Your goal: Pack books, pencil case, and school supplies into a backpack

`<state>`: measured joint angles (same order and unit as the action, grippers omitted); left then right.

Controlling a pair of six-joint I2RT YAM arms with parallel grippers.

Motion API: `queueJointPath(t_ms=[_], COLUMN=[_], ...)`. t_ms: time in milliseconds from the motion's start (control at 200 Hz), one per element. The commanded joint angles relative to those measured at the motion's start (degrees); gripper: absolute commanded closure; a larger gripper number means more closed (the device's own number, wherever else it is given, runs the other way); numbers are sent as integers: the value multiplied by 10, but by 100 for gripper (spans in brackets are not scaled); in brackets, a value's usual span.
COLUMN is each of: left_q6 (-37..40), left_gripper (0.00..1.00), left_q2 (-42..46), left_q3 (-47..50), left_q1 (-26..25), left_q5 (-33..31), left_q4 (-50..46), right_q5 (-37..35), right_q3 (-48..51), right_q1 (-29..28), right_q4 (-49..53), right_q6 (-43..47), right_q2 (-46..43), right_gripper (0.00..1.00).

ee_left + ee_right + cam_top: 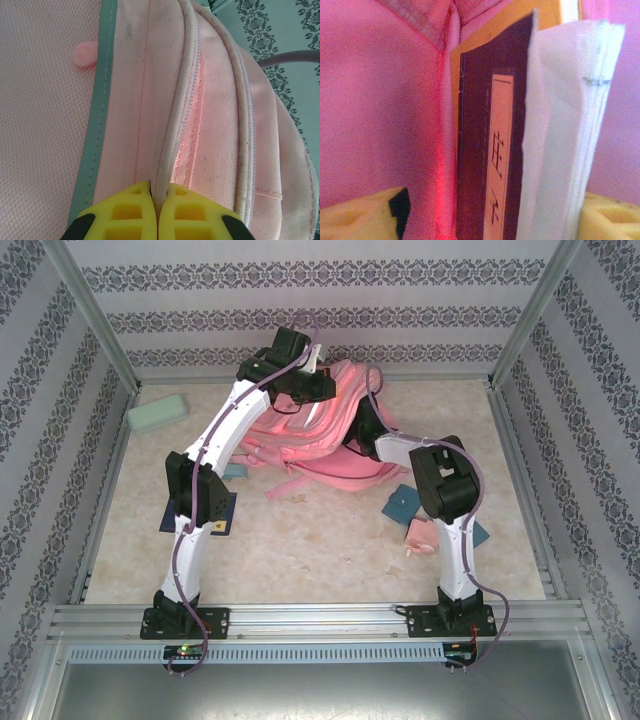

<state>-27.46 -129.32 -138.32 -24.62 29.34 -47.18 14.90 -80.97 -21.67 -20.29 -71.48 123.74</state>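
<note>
Left gripper [318,380] sits atop the big pink backpack [325,450]. Up close, its yellow fingers [125,212] pinch the backpack's pale edge. Right gripper [487,215] stands wide apart inside the backpack, either side of a dark, pale-labelled book [477,150].

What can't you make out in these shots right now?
- Top view: the navy book on the table is mostly covered by the left arm.
- Top view: the backpack opening is partly hidden behind the raised flap and the right gripper.
- Right wrist view: the label on the packed book is blurred and cut off by the bottom edge.
</note>
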Motion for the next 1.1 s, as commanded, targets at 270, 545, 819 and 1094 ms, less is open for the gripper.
queueJointPath(t_ms=[270, 545, 819, 1094], left_q6=[15, 26, 41, 27], left_gripper=[100, 96, 58, 19], left_q2=[16, 17, 65, 189], left_q3=[-25, 27, 92, 246], left_q1=[-6, -6, -6, 20], left_q5=[19, 8, -22, -82], left_q4=[7, 7, 15, 53], right_q5=[-12, -16, -41, -91], right_q3=[100, 216, 313, 319], right_q1=[36, 44, 39, -10], right_q4=[50, 57, 122, 211], right_q6=[40, 93, 164, 240], right_q2=[-121, -246, -388, -461], right_gripper=[21, 9, 9, 8])
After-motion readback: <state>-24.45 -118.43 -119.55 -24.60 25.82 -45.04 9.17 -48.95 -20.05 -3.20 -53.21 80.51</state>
